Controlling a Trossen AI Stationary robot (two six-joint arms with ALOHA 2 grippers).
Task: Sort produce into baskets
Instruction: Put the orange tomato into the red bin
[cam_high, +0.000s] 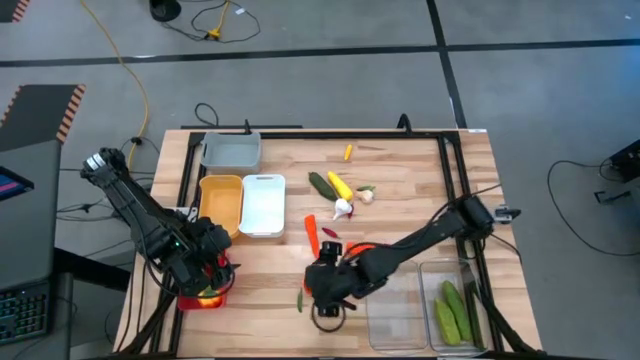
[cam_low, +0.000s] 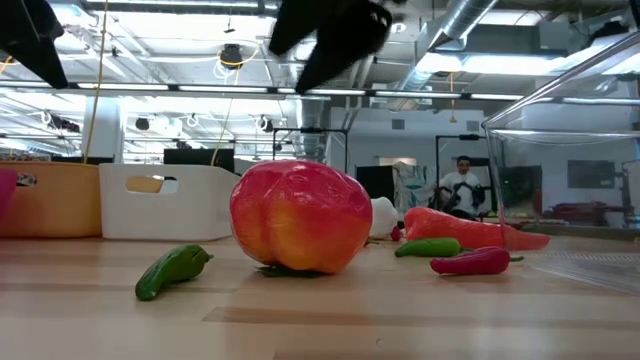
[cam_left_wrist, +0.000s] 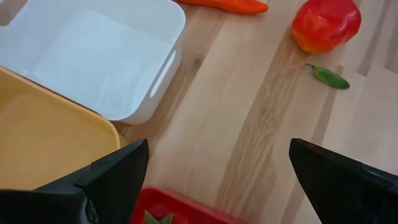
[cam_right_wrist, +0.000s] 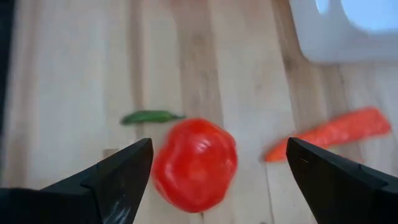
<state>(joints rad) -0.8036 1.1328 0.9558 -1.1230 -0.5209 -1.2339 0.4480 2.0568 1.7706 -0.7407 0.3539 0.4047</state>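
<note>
At your left, the left gripper (cam_high: 208, 283) hangs spread and empty over the red basket (cam_high: 204, 297), hiding most of it. Toward the middle, the right gripper (cam_right_wrist: 214, 171) hovers spread wide above the red pepper (cam_right_wrist: 195, 163), covering it from overhead; nothing is held.

The robot has 2 dark, near-black jointed arms built of slim tubular links joined by bulkier rounded housings. The left arm (cam_high: 140, 215) carries a pale grey fitting at its upper joint and a small green light near its wrist. The right arm (cam_high: 430, 238) has a light grey block at its elbow. Each ends in a 2-finger gripper, the left gripper (cam_left_wrist: 217, 180) and right gripper (cam_right_wrist: 217, 180), with matte black, wedge-shaped fingers (cam_left_wrist: 109, 177) tapering to flat-edged tips.
</note>
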